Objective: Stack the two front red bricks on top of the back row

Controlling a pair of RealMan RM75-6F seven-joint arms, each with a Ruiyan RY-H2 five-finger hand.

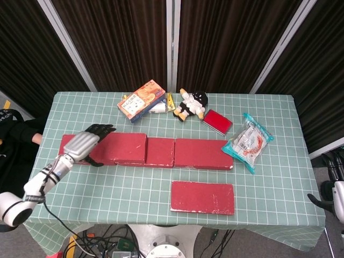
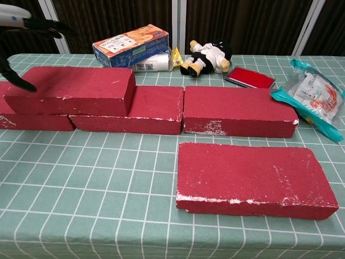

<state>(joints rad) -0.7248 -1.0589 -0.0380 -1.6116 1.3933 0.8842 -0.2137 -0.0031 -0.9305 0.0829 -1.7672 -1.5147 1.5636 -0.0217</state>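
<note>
Fingers of left hand (image 1: 88,143) spread over stacked brick (image 2: 73,90), not touching it.

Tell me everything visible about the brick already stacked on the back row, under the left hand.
The stacked brick is a red rectangular block, rough like painted foam or masonry, with white chipping along its edges. It lies flat and level on the back row, at that row's left end, bridging two lower bricks. The left hand is over its left end, dark fingers clear of the top face.
</note>
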